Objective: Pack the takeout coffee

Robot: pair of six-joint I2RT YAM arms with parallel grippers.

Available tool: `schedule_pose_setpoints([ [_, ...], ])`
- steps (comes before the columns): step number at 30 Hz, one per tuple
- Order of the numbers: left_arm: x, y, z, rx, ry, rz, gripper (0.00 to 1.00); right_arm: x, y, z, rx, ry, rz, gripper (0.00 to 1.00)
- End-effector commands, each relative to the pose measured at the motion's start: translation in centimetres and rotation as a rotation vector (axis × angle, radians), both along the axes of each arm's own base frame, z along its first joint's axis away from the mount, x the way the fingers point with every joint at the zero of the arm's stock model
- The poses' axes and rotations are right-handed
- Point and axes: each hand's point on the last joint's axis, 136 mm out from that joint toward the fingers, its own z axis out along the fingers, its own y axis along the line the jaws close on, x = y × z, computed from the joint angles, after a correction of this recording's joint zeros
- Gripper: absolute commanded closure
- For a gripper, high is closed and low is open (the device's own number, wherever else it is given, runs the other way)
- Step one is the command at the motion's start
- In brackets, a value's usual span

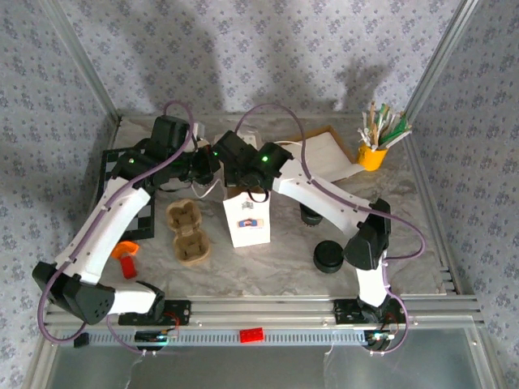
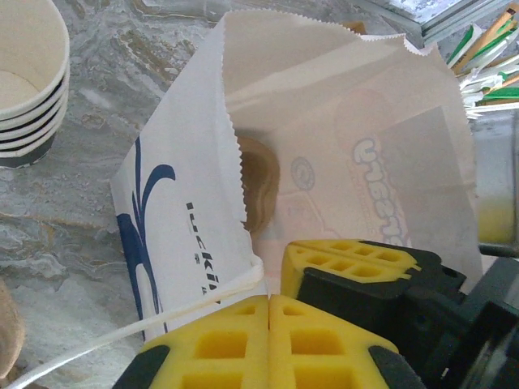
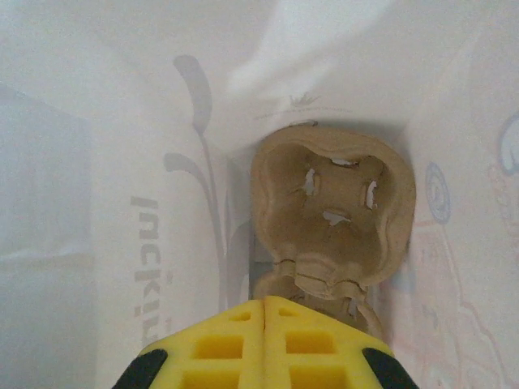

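Paper bag (image 1: 247, 220) stands open-mouthed mid-desk (image 1: 268, 275), both arms bent over it.

Left claw (image 2: 268, 305): pads pressed fully together, pinching the bag's rim where the white cord handle meets it. That grip holds the mouth open.

Right claw (image 3: 266, 308): down inside the bag, pads also fully together. The near end of the pulp tray (image 3: 332, 203) runs under the tips. Cannot tell whether the rim is nipped between them or merely lies beyond.

Location: the tray sits deep in the bag, close to its floor, wells facing up toward the wrist camera. Far well is bare, its retaining flaps visible. Near well is half hidden by the pads, so cannot tell what it holds.

Handling, as judged:
- Moulded pulp is light, rough and non-slip.
- It is stiff enough to carry by an edge, but a thin rim will crush or tear under a hard pinch.
- Best hold is the thick bridge between the two wells, or an outer rim corner.
- With a filled lidded cup aboard, the load turns top-heavy. Lift by the tray, not the cup wall or lid, and hold it level.
- The bag is thin, soft paper that tips or collapses easily, so its mouth needs the left claw's support.

Elsewhere: a spare tray (image 1: 186, 231) on the desk, stacked lidless cups (image 2: 24, 81), black lids (image 1: 328, 256).
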Motion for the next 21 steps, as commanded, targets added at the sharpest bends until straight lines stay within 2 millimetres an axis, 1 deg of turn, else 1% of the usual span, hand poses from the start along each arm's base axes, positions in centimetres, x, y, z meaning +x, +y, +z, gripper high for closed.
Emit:
schedule_pose_setpoints([
  [1,-0.7,0.3,0.9,0.013,-0.029,-0.016,1.0,-0.4,-0.8,-0.2,-0.037,-0.001,0.003,1.0],
  [6,-1.3,0.3,1.1,-0.004,-0.026,-0.021,1.0,-0.1,-0.1,-0.6,-0.029,0.005,0.007,1.0],
  [10,-1.4,0.3,1.1,-0.004,-0.023,-0.021,1.0,0.4,-0.5,-1.1,-0.039,0.013,-0.007,1.0],
  [14,-1.6,0.1,1.0,-0.006,-0.022,-0.031,1.0,0.7,-0.9,-2.0,-0.062,0.027,-0.017,1.0],
  [18,-1.7,-0.1,0.8,-0.005,-0.019,-0.037,1.0,1.2,-0.6,-2.8,-0.059,0.038,-0.018,1.0],
  [21,-1.6,-0.1,0.8,-0.006,-0.021,-0.035,1.0,1.8,-0.1,-3.7,-0.057,0.055,-0.015,1.0],
])
